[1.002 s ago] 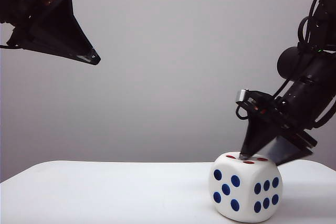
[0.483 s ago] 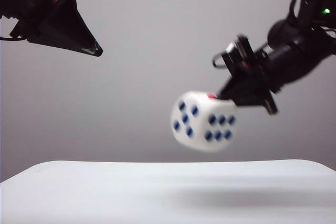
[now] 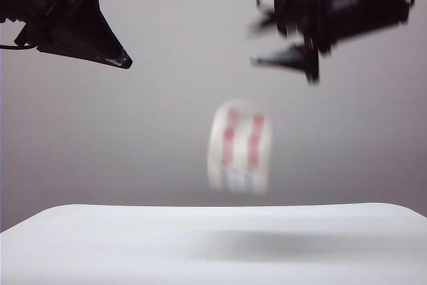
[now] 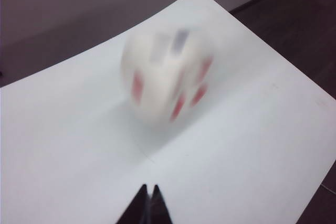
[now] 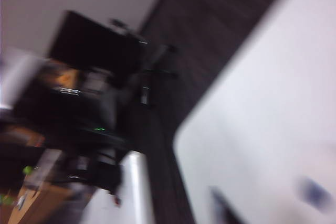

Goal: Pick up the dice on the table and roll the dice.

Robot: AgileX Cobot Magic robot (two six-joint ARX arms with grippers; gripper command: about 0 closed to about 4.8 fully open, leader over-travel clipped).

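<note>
Left gripper, black and pointed, hangs high at upper left, its fingertips pressed together on nothing. Centre: the large white rounded cube, the dice, blurred, red pips showing, is in mid-air above the smooth white table, touching neither gripper. Upper right: right gripper, blurred; its fingers are spread partly open.

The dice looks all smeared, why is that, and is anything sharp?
Exterior view: the dice is motion-blurred in mid-air, as is the right pincer; the left pincer is crisp. Left wrist view: dice blurred over the table. Right wrist view: everything smeared.
</note>
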